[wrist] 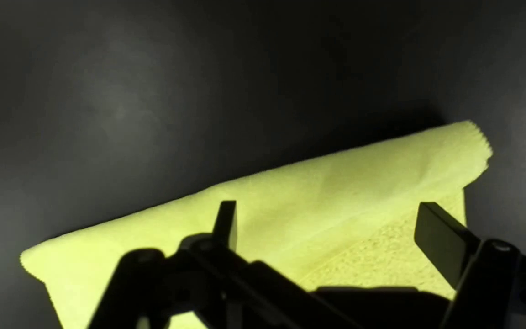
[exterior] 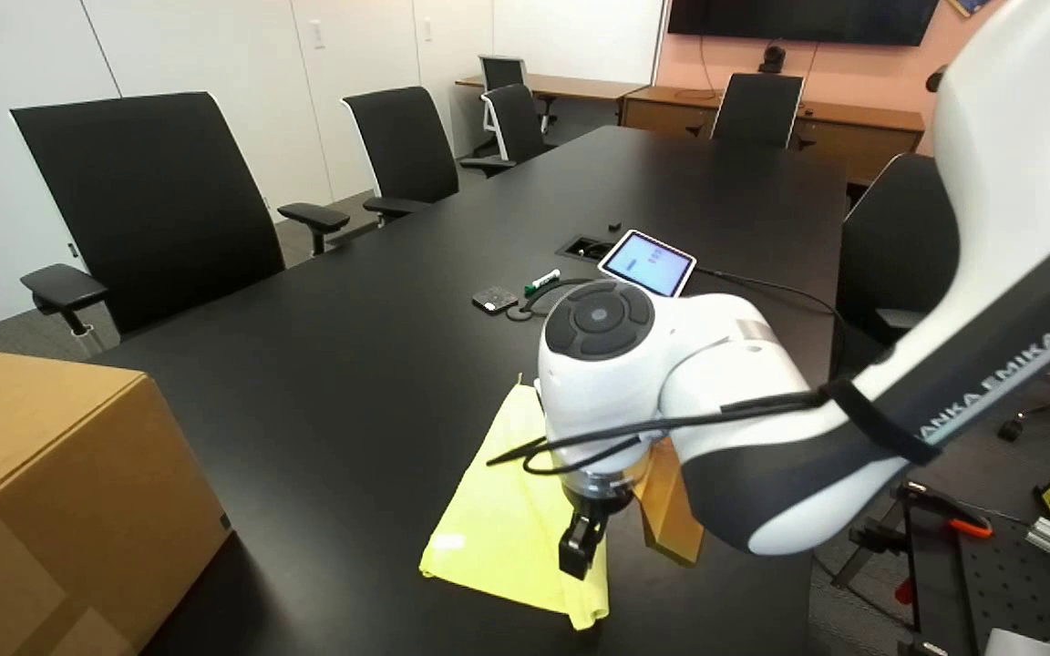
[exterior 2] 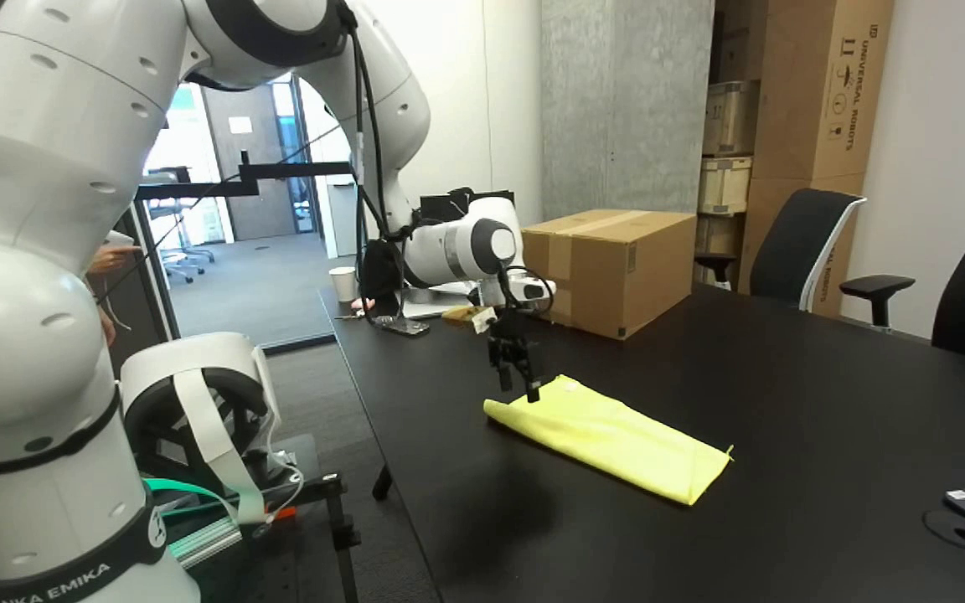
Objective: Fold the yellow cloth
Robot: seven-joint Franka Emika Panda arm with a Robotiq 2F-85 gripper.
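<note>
I'm poised, gripper point(wrist: 329, 228) spread wide and empty, over the yellow cloth point(exterior 2: 616, 437), one edge turned over, folding seemingly unfinished.

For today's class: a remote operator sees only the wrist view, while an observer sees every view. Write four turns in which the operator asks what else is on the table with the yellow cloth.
Operator: My wrist view shows the open gripper, the yellow cloth and a dark table. Does anything big share that table?
Observer: Yes, a cardboard box stands on it, apart from the cloth, in both exterior views.
Operator: Any electronics out of my sight?
Observer: Yes, in an exterior view a tablet is on the table with its screen lit.
</note>
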